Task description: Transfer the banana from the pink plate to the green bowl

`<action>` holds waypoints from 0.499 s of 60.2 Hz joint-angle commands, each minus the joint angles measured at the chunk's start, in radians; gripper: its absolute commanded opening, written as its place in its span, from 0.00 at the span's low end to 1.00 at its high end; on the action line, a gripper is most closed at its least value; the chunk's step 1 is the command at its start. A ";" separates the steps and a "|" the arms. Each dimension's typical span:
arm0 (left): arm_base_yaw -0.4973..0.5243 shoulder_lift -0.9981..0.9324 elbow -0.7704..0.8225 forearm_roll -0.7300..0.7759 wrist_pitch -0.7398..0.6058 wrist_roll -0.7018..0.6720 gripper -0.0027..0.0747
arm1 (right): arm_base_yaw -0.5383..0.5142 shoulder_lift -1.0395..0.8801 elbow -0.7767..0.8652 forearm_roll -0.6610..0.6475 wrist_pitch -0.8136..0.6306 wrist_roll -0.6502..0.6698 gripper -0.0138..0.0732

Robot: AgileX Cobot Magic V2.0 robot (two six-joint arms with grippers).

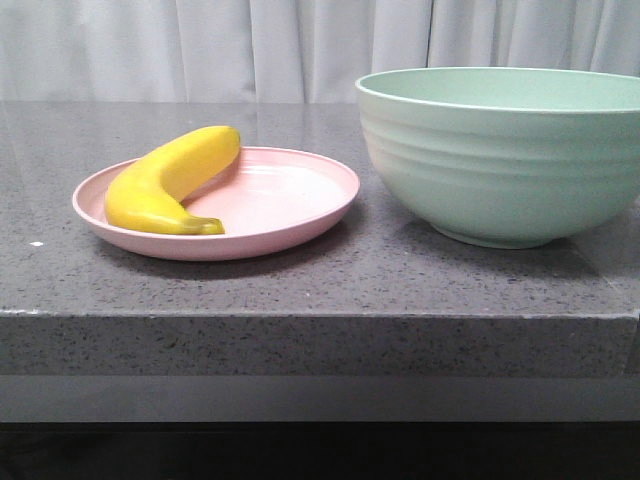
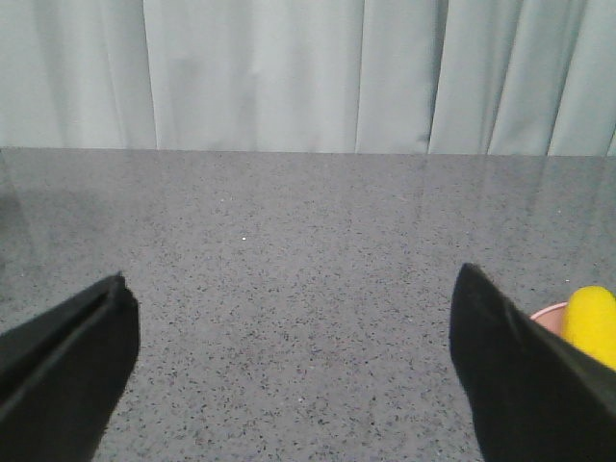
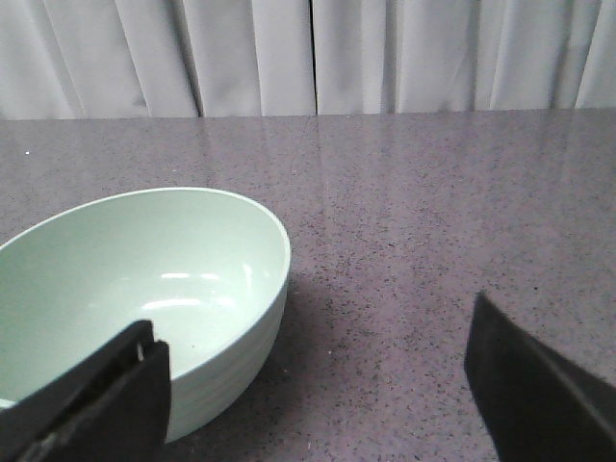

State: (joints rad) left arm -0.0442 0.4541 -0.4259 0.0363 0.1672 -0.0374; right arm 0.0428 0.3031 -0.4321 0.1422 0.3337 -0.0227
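Note:
The yellow banana [image 1: 170,180] lies on the left half of the pink plate [image 1: 290,195], its dark tip toward the front. The green bowl [image 1: 500,160] stands empty to the right of the plate. Neither arm shows in the front view. My left gripper [image 2: 289,298] is open and empty over bare counter; a bit of the banana [image 2: 592,322] and the plate rim [image 2: 549,316] peek out beside one finger. My right gripper [image 3: 313,332] is open and empty, with the bowl [image 3: 144,289] beside one finger.
The dark speckled stone counter [image 1: 320,285] ends in a front edge close below the plate and bowl. A pale curtain [image 1: 300,45] hangs behind the counter. A gap of counter separates plate and bowl.

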 commanded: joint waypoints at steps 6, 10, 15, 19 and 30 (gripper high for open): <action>-0.092 0.114 -0.159 -0.019 0.095 -0.001 0.86 | -0.004 0.018 -0.036 0.003 -0.072 -0.001 0.90; -0.163 0.190 -0.229 -0.019 0.169 0.024 0.86 | -0.004 0.018 -0.036 0.003 -0.072 -0.001 0.90; -0.259 0.293 -0.316 -0.019 0.275 0.024 0.86 | -0.004 0.018 -0.036 0.003 -0.072 -0.001 0.90; -0.338 0.395 -0.382 -0.036 0.344 0.024 0.86 | -0.004 0.018 -0.036 0.003 -0.072 -0.001 0.90; -0.466 0.640 -0.509 -0.076 0.365 -0.001 0.86 | -0.004 0.018 -0.036 0.003 -0.071 -0.001 0.90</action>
State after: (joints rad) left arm -0.4667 1.0218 -0.8532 -0.0125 0.5732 -0.0203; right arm 0.0428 0.3031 -0.4321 0.1422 0.3337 -0.0227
